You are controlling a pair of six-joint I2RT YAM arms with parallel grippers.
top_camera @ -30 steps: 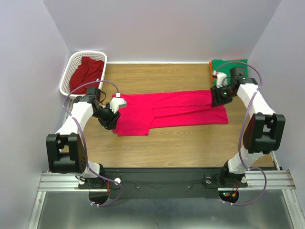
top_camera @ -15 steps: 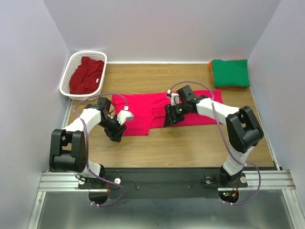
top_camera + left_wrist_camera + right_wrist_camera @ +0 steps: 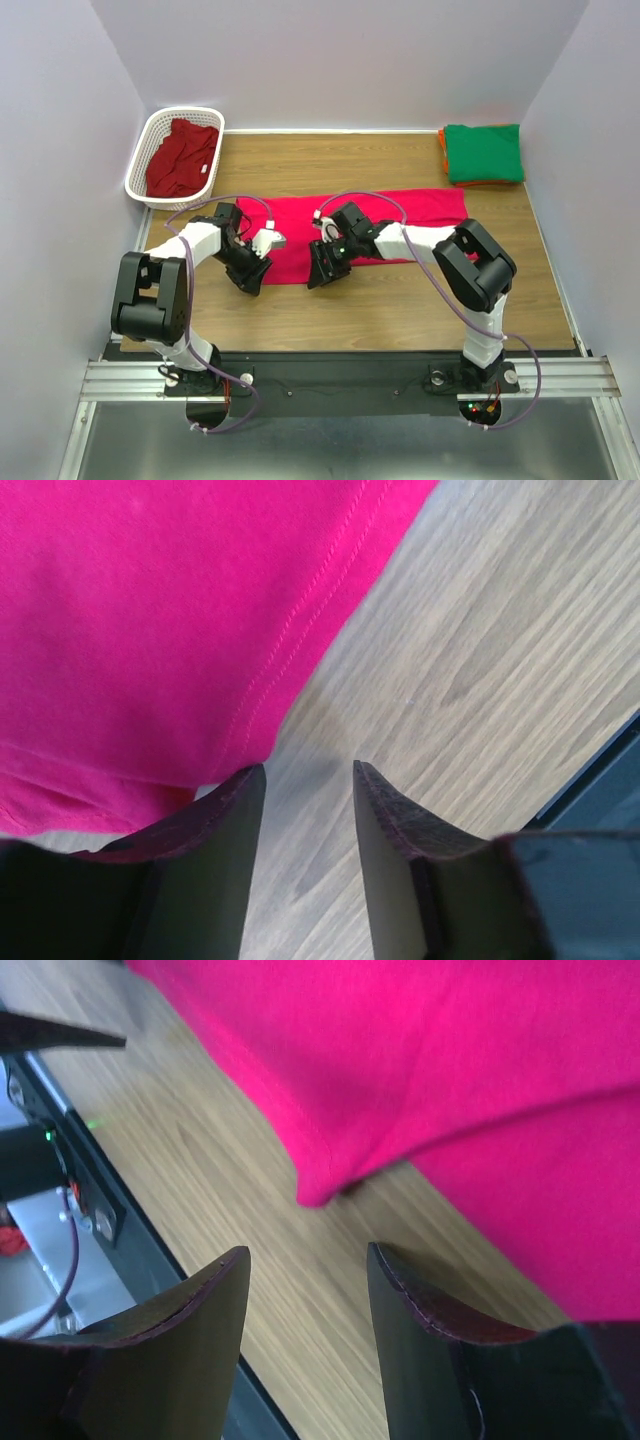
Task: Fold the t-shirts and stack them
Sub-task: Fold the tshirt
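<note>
Poised at near edge of pink shirt (image 3: 295, 230), spread left-right on table (image 3: 400, 300).
Apart and empty: left pincer (image 3: 250, 275) by near-left corner, right pincer (image 3: 320, 272) by mid-hem corner.

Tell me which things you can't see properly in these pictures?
- Orange t-shirt, top view: only an edge shows under the green t-shirt.
- Crimson t-shirt, top view: bunched in the basket; its shape is hidden.
- Pink t-shirt, both wrist views: cut off by picture edges; top view, arms cover its near edge.
</note>
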